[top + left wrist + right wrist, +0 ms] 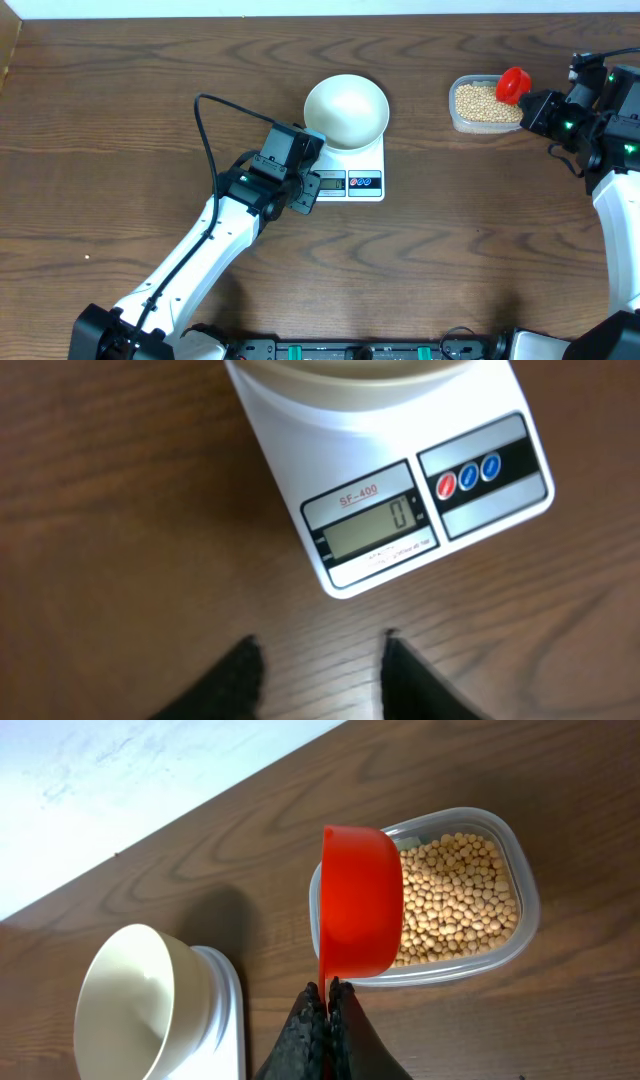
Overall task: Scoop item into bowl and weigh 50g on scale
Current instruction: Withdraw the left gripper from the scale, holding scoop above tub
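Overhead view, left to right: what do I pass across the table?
Left gripper → white bowl → clear tub of beans → red scoop at its right end → right gripper.

One bowl (345, 110), one scale (367, 162), one scoop (513, 84), one tub (530, 900)

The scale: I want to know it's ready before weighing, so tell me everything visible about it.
The scale is a flat white plastic rectangle lying on the wooden table. Its front panel has a grey display reading 0, the mark SF-400, and three round buttons, one red and two blue. The white bowl stands on its platform. The left gripper, open, is near its display end, not touching.
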Robot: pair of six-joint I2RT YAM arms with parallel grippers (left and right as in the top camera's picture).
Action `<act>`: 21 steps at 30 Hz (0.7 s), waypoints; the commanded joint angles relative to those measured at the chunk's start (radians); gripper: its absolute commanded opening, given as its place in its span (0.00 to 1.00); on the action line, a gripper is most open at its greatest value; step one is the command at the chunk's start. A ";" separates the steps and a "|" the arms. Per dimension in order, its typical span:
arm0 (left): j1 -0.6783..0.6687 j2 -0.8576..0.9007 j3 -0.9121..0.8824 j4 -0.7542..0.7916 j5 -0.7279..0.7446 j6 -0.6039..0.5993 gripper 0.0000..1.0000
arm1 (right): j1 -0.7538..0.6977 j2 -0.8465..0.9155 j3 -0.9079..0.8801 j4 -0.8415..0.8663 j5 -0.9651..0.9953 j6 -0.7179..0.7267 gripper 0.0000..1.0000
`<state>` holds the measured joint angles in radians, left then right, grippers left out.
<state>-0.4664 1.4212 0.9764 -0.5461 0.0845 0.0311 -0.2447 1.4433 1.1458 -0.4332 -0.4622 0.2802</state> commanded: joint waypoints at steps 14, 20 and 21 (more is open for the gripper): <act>0.003 -0.005 -0.006 -0.003 0.009 0.001 0.80 | -0.003 -0.016 0.021 -0.002 0.001 -0.016 0.01; 0.003 -0.012 -0.006 -0.002 0.008 -0.023 0.95 | -0.003 -0.016 0.021 -0.002 0.010 -0.017 0.01; 0.003 -0.020 -0.006 0.001 0.008 -0.029 0.95 | -0.003 -0.016 0.021 -0.004 0.011 -0.016 0.01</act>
<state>-0.4664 1.4212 0.9764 -0.5461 0.0845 0.0223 -0.2447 1.4433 1.1458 -0.4339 -0.4606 0.2798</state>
